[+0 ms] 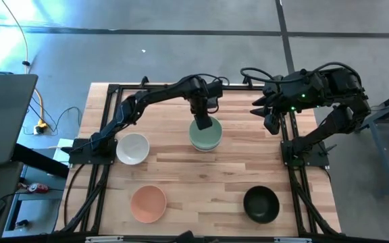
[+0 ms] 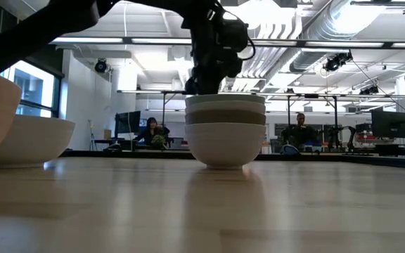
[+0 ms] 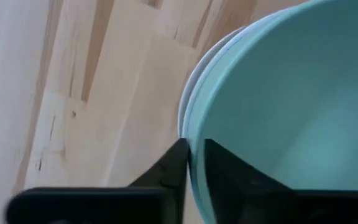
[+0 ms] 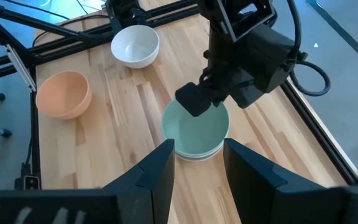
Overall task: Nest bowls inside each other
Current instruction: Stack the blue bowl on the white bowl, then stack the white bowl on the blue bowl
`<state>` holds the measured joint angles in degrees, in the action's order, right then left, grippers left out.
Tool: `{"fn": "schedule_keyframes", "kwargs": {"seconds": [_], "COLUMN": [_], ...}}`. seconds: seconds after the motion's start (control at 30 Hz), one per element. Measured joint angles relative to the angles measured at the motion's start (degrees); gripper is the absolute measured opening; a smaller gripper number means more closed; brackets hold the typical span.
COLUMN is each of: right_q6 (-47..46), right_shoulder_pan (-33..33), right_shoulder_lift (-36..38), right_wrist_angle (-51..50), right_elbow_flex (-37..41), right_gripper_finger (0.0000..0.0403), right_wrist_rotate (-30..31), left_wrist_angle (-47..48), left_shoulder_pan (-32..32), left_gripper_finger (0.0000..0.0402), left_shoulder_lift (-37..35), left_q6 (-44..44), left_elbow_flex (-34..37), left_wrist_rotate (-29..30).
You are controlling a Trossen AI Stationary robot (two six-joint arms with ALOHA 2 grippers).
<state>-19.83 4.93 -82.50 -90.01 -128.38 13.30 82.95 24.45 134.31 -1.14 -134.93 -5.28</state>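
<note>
A mint green bowl (image 1: 205, 137) sits on top of a stack of bowls (image 2: 225, 133) at the table's middle, toward the far side. White rims (image 3: 188, 93) show just under the mint one. My left gripper (image 1: 203, 123) is over the stack's far rim and is shut on the mint bowl. A white bowl (image 1: 133, 148), a peach bowl (image 1: 148, 203) and a black bowl (image 1: 261, 204) stand singly on their bases. My right gripper (image 4: 197, 165) hangs open above the table's far right part (image 1: 272, 115), away from every bowl. My left gripper (image 3: 194, 146) pinches the mint green bowl's rim (image 3: 192, 134) on the stack's far side, with one finger (image 3: 229, 174) inside the bowl and one (image 3: 169, 171) outside. It comes from above, pointing down. The bowl sits nested in the stack, upright.
The wooden table (image 1: 181, 169) is framed by black rails (image 1: 292, 162) on the left, right and far sides. Bare wood lies between the stack and the near bowls. Beyond the far edge, people sit in the room (image 2: 150, 130).
</note>
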Motion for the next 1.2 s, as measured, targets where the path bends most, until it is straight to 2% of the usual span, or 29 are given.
{"fn": "schedule_keyframes", "kwargs": {"seconds": [0.27, 0.43, 0.73, 0.9, 1.03, 1.2], "right_q6": [0.79, 0.84, 1.91, 1.86, 1.89, 1.91], "right_shoulder_pan": [0.0, 0.0, 0.0, 0.0, 0.0, 0.0], "right_shoulder_lift": [0.0, 0.0, -0.02, -0.02, -0.02, -0.02], "right_wrist_angle": [-0.01, -0.01, -0.01, -0.01, -0.01, -0.01], "right_elbow_flex": [0.0, 0.0, 0.0, 0.0, 0.0, 0.0], "right_gripper_finger": [0.0129, 0.0129, 0.0129, 0.0129, 0.0129, 0.0129], "right_wrist_rotate": [0.0, 0.02, 0.04, 0.02, -0.09, -0.17], "left_wrist_angle": [0.22, 2.84, 7.6, 7.07, 7.07, 7.04], "left_shoulder_pan": [-0.6, -0.94, 1.3, 0.62, 0.38, 0.55], "left_gripper_finger": [0.0172, 0.0218, 0.0224, 0.022, 0.0219, 0.0218], "left_shoulder_lift": [-0.4, -1.11, -8.57, -15.47, -21.72, -29.88], "left_q6": [0.69, 0.96, 2.43, 4.8, 6.55, 6.94], "left_elbow_flex": [-0.09, -0.02, 0.02, 2.41, 6.53, 14.94], "left_wrist_rotate": [-0.54, 1.04, 3.51, 4.18, 4.94, 6.17]}}
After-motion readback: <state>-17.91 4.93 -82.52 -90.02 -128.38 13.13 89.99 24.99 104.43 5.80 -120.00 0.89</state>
